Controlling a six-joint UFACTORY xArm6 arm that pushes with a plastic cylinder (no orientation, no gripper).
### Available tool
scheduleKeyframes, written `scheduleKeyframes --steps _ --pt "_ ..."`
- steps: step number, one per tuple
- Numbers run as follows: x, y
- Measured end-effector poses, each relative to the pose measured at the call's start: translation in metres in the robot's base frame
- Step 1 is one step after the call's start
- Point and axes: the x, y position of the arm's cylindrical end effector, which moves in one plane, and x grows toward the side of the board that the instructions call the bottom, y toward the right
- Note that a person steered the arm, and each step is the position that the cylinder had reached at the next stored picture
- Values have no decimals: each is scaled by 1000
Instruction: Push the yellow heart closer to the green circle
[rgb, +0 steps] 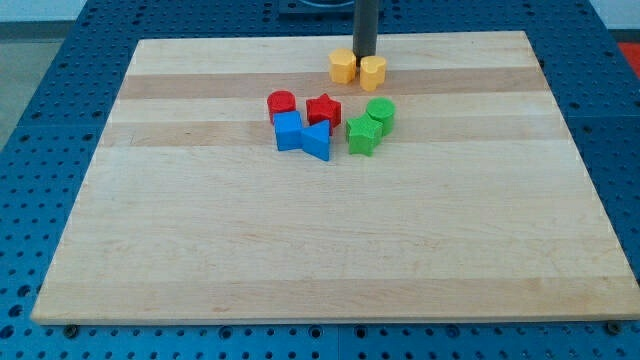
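The yellow heart (373, 72) sits near the view's top, with a narrow gap to a yellow hexagon-like block (343, 66) on its left. The green circle (381, 113) lies below the heart, with a small gap between them, and touches the green star (362, 135) at its lower left. My tip (365, 56) stands just above and between the two yellow blocks, at their top edge, close to or touching them.
A red circle (281, 105) and a red star (323, 110) lie left of the green blocks. A blue cube-like block (289, 131) and a blue triangle (317, 140) sit just below them. The wooden board (300, 250) lies on a blue pegboard table.
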Motion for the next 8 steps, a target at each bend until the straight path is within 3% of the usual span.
scheduleKeyframes --steps 8 --pt "18 32"
